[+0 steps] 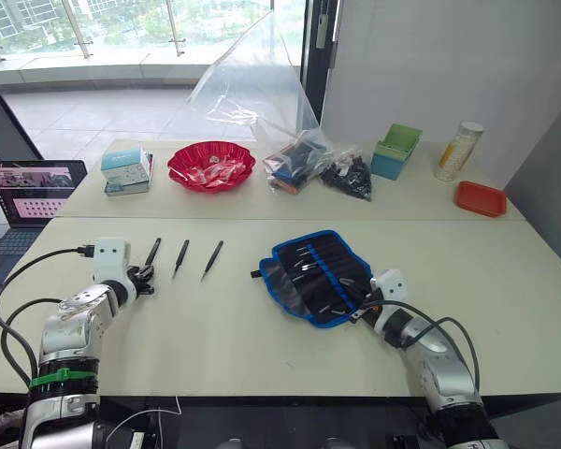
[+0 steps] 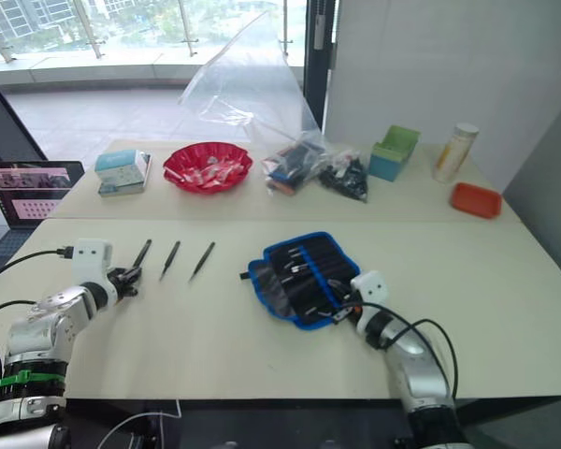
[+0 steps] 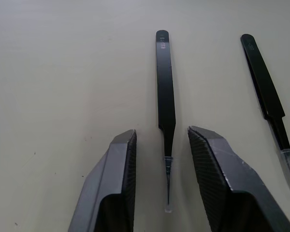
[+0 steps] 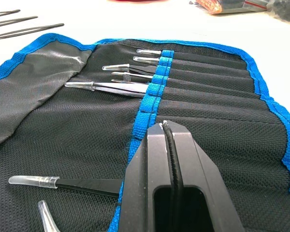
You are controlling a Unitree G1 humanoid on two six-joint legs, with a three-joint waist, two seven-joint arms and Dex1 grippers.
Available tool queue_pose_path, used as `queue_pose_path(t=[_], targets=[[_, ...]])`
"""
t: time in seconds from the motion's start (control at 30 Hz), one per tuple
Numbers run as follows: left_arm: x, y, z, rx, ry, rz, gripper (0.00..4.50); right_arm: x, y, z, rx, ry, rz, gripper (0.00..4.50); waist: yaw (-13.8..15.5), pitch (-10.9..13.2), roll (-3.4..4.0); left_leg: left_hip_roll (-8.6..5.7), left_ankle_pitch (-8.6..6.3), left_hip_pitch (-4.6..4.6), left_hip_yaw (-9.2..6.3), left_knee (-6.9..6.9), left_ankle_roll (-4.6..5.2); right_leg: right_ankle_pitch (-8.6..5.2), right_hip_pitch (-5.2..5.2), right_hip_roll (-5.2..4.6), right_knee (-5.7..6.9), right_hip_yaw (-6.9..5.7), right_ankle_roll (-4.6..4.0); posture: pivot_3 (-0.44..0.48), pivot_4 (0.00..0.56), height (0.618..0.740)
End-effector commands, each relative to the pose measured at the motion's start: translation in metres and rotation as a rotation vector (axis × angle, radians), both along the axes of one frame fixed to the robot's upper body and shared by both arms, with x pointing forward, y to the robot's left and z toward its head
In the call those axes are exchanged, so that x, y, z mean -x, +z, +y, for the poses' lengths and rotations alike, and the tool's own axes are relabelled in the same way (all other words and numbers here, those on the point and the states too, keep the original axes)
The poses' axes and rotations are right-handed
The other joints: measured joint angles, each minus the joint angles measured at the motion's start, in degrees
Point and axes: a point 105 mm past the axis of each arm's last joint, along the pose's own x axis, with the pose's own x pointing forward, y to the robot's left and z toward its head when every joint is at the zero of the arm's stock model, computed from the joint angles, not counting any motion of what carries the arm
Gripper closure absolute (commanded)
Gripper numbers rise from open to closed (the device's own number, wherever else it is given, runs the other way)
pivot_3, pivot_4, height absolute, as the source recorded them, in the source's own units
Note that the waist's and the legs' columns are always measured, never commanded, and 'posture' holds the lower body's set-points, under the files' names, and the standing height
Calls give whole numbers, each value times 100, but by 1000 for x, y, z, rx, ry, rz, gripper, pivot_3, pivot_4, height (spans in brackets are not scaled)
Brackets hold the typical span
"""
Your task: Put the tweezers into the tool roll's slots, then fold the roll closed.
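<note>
Three black tweezers lie side by side on the table's left part. My left gripper is open, its fingers flanking the capped pointed end of the leftmost tweezers; the neighbouring tweezers lie just beside it. The tool roll, black with blue edging, lies unrolled at the table's middle, with several tweezers in its slots. My right gripper is shut and sits over the roll's near right corner; a thin dark strip shows between its pads.
Along the back of the table stand a teal box, a red bowl, a clear plastic bag of dark items, a green container, a bottle and a red tray. A laptop sits off the left edge.
</note>
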Motion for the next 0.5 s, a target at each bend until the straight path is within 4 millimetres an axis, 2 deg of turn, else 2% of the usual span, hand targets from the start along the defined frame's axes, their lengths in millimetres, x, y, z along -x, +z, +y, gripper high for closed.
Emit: queue_pose_path(t=[0.03,0.07,0.23,0.43,0.5], targets=[[-4,2,-7,19,-37,-7,4165,3,-11,3,12,8,38,4500,0,0,0,0,0,0,0,0,0,0,0,0,1,0,0,0,150,740],[-4,2,-7,26,-40,-8,4486,3,-11,3,12,8,38,4500,1,0,0,0,0,1,0,0,0,0,0,0,2,0,0,0,150,740],[-8,13,1,12,-6,-63,4486,3,-11,2,11,6,39,4500,2,0,0,-1,1,2,0,1,-2,0,-1,-1,9,0,0,0,150,740],[-18,70,3,-55,-19,-341,4486,4,-12,2,11,7,43,4500,3,-1,-7,2,4,-15,0,1,-7,0,-17,1,10,-2,0,0,150,740],[-20,87,-8,-84,-72,-408,4486,4,-12,2,10,8,43,4500,2,-1,-7,1,6,-19,-1,2,-10,0,-21,-1,11,-2,0,0,150,740]])
